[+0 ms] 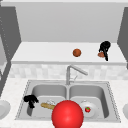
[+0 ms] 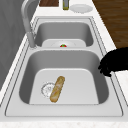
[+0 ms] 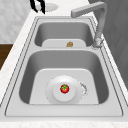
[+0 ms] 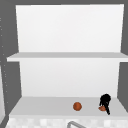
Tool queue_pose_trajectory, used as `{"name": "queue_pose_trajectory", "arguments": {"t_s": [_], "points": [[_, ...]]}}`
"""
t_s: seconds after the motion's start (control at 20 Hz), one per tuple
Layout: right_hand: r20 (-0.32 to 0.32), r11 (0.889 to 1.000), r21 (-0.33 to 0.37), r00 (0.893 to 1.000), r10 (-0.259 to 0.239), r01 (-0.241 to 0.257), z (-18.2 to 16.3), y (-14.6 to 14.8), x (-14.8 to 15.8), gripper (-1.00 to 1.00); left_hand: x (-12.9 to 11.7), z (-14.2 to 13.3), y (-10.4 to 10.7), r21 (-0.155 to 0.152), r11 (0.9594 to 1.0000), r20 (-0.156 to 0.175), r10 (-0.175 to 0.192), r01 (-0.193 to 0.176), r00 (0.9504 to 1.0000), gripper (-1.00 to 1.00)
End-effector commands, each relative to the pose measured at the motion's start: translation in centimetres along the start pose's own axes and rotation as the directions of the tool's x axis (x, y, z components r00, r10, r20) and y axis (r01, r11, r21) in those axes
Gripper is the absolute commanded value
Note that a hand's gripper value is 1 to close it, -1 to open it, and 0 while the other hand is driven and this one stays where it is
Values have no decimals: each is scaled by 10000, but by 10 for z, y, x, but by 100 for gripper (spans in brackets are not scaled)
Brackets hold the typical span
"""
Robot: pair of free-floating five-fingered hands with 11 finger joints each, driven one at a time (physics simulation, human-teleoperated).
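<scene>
Right hand [image 1: 105, 47]: up on the shelf [image 1: 50, 53] above the sink [image 1: 67, 85], far right end, fingers pointing down and curled about a small orange-brown object [image 1: 101, 54] resting on the shelf board. The upper view shows the same hand [image 4: 105, 99] over the same object [image 4: 102, 108]. It reads as a grasp, fingertips touching the piece. Judgement: a grip of this kind holds best if the fingers close evenly on both sides of so small a thing, and any lift goes straight up before travelling sideways.

Round orange-brown ball [image 1: 77, 52]: same shelf, left of the hand, well apart from it, above the faucet [image 1: 72, 71].

Edges near the hand: the shelf's front lip lies just ahead of the fingers, and the dark side wall stands close on the right. Open room lies to the left along the shelf and forward over the sink.

Left hand [image 1: 30, 99]: at the sink's left basin, near its outer rim, fingers hanging down, holding nothing I can make out; whether they are clenched I cannot tell. The left side view shows it [image 2: 113, 62] over the rim.

Left basin floor: bread loaf [image 2: 57, 88] lying across the drain [image 2: 47, 88].

Right basin: plate [image 3: 56, 98] carrying a tomato [image 3: 64, 88].

Front of sink: large red ball [image 1: 67, 115].
</scene>
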Motion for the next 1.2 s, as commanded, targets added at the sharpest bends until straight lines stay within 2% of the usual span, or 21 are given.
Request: {"name": "queue_pose_trajectory", "arguments": {"t_s": [0.0, 0.05, 0.25, 0.55, 0.8, 1.15], "points": [[-414, 9984, 270, 9979, 504, -493, 1, 4, 28, 100, 0, 0, 0, 0, 10000, 0, 0, 0, 10000, 0], [-622, 9969, 5, 9949, 789, -791, 2, 4, 34, 100, 0, 0, 0, 0, 10000, 0, 0, 0, 10000, 0], [-1532, 9858, -1304, 9845, 850, -1054, 4, 6, 45, 100, 0, 0, 0, 0, 10000, 0, 0, 0, 10000, 0], [-1292, 9694, -2336, 9906, 457, -752, 26, 25, 36, 100, 0, 0, 0, 0, 10000, 0, 0, 0, 10000, 0], [-1204, 9641, -2598, 9925, 230, -539, 39, 35, 29, 100, 0, 0, 0, 0, 10000, 0, 0, 0, 10000, 0], [-1024, 9684, -2481, 9947, -15, -241, 77, 35, 3, 100, 0, 0, 0, 0, 10000, 0, 0, 0, 10000, 0]]}}
